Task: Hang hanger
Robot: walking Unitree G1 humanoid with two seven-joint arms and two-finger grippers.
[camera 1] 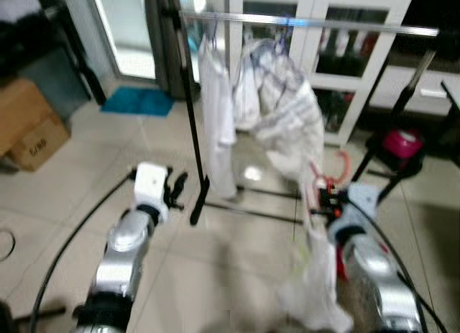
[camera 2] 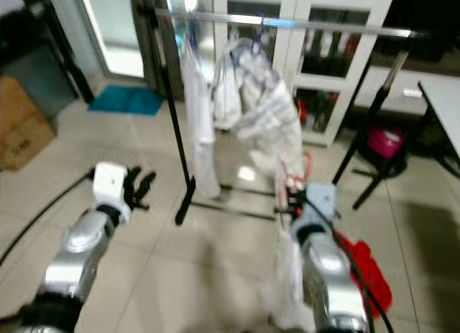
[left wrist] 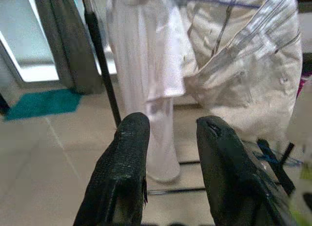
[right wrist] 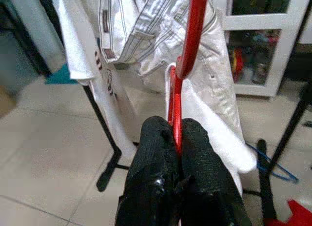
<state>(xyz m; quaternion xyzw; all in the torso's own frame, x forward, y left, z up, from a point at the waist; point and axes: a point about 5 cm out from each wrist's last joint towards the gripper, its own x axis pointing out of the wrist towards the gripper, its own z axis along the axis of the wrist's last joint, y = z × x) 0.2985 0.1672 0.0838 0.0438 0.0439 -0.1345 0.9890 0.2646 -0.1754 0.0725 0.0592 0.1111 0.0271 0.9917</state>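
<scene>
We see the red hanger (right wrist: pixel 187 45) clamped between the two black fingers (right wrist: pixel 151 157) of our right gripper (right wrist: pixel 175 138), its hook rising above them. A white cloth (camera 1: pixel 313 275) hangs from it down past our right arm. We hold the hanger in front of the clothes rack (camera 1: pixel 309 22), below its silver bar and not on it.

On that bar hang a long white garment (camera 1: pixel 215 103) near the rack's black upright post (camera 1: pixel 188 117), and beside it a pair of white trousers (camera 1: pixel 287 96), bunched and drooping toward our right gripper.

Our left gripper (left wrist: pixel 170 157) is raised in front of the rack too, near the foot of the black post, with its fingers (left wrist: pixel 122 172) parted and nothing between them.

The floor (camera 1: pixel 86 167) under the rack is pale beige tile, glossy, with a bright patch of reflected light between the rack's feet. Behind the rack stands a white cabinet (camera 1: pixel 345 31) with glass doors. Beyond the black post lies a teal mat (camera 1: pixel 140 101) in front of a glass door (camera 1: pixel 126 24). Further out on that side sit cardboard boxes (camera 1: pixel 36 131). At the rack's other end, a pink object (camera 1: pixel 402 142) rests by a black stand. A black cable (camera 1: pixel 72 232) runs from our left gripper back along our left arm.
</scene>
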